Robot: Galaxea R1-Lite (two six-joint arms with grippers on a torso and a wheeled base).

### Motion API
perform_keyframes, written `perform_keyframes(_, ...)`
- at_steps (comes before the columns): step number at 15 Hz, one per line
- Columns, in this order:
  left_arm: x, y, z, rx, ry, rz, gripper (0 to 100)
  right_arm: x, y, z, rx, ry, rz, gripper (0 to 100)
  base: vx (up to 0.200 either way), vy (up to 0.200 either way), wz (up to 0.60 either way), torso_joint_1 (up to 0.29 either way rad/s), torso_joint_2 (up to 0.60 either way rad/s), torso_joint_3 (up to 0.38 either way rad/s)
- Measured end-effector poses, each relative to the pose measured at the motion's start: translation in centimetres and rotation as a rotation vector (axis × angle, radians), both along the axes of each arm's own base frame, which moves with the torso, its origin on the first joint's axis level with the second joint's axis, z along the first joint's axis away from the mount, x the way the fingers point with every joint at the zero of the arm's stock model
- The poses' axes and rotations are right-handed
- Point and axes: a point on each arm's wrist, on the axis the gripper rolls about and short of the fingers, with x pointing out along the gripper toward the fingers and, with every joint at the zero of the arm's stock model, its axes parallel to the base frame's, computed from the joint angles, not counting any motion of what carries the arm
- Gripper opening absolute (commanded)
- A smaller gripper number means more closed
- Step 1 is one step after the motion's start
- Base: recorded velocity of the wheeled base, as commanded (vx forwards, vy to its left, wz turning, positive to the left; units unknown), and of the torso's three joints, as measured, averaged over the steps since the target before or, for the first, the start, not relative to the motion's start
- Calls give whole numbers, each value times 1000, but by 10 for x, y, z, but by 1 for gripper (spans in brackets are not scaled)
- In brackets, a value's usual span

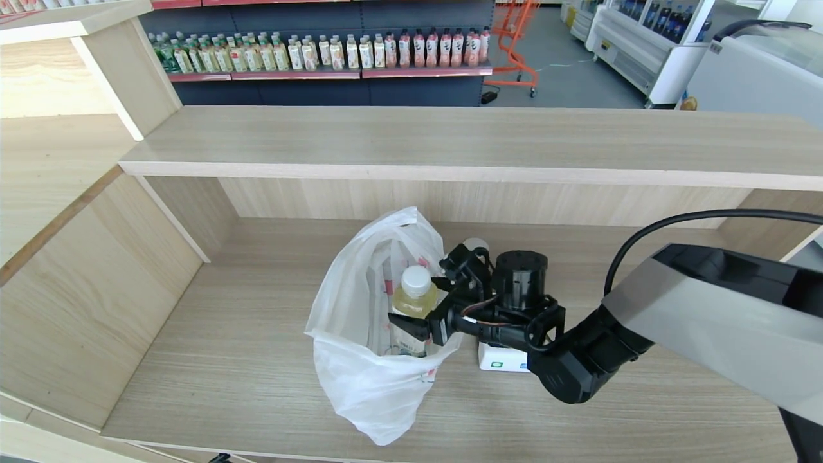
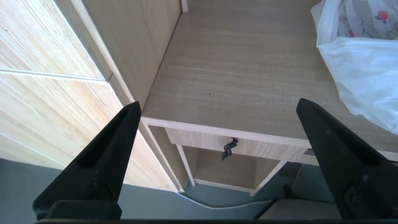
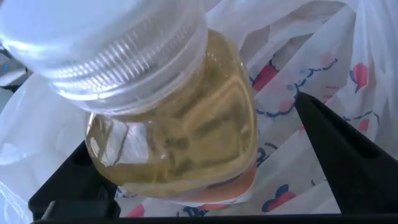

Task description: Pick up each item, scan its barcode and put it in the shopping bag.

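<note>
A white plastic shopping bag [image 1: 370,379] stands open in the middle of the wooden counter. Inside it a bottle [image 1: 415,296] of yellow drink with a white cap stands upright. My right gripper [image 1: 427,299] is at the bag's mouth, open, with one finger on each side of the bottle. In the right wrist view the bottle [image 3: 174,137] sits between the spread fingers [image 3: 348,162], with a gap on one side, and the bag's printed lining [image 3: 311,68] lies behind it. My left gripper [image 2: 217,162] hangs open over the counter's front left corner, with the bag [image 2: 367,68] off to one side.
A small white box [image 1: 501,363] with a green mark lies on the counter just right of the bag, partly under my right arm. A raised wooden ledge [image 1: 450,145] runs along the back and a side wall [image 1: 96,302] closes the left.
</note>
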Motion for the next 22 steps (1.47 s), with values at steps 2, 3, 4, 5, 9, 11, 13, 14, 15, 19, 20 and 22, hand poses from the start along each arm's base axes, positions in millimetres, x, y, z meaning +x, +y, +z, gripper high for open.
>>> perform_keyframes(2,0,0,0,0,0,0,100,-6,-8,14,75,92,-24,100,0,0,0,0,0,0)
perform_keyframes(3,0,0,0,0,0,0,100,-12,-15,24,115,136,-39,100,0,0,0,0,0,0)
perform_keyframes(4,0,0,0,0,0,0,100,-18,-24,34,143,174,-53,100,0,0,0,0,0,0)
perform_keyframes(5,0,0,0,0,0,0,100,-28,-34,44,158,205,-65,100,0,0,0,0,0,0)
perform_keyframes(9,0,0,0,0,0,0,100,-77,-81,75,224,322,-134,100,0,0,0,0,0,0)
perform_keyframes(11,0,0,0,0,0,0,100,-91,-110,78,238,334,-278,100,0,0,0,0,0,0)
perform_keyframes(13,0,0,0,0,0,0,100,-99,-135,76,238,332,-383,100,0,0,0,0,0,0)
perform_keyframes(14,0,0,0,0,0,0,100,-101,-145,78,245,323,-416,100,0,0,0,0,0,0)
perform_keyframes(15,0,0,0,0,0,0,100,-102,-150,80,251,313,-432,100,0,0,0,0,0,0)
perform_keyframes(19,0,0,0,0,1,0,100,-107,-159,85,239,273,-449,100,-100,0,0,-1,-1,1)
perform_keyframes(20,0,0,0,0,1,0,100,-107,-159,86,241,269,-449,100,-200,0,0,27,-2,-2)
perform_keyframes(22,0,0,0,0,1,0,100,-108,-160,86,241,268,-452,100,-200,0,0,5,5,2)
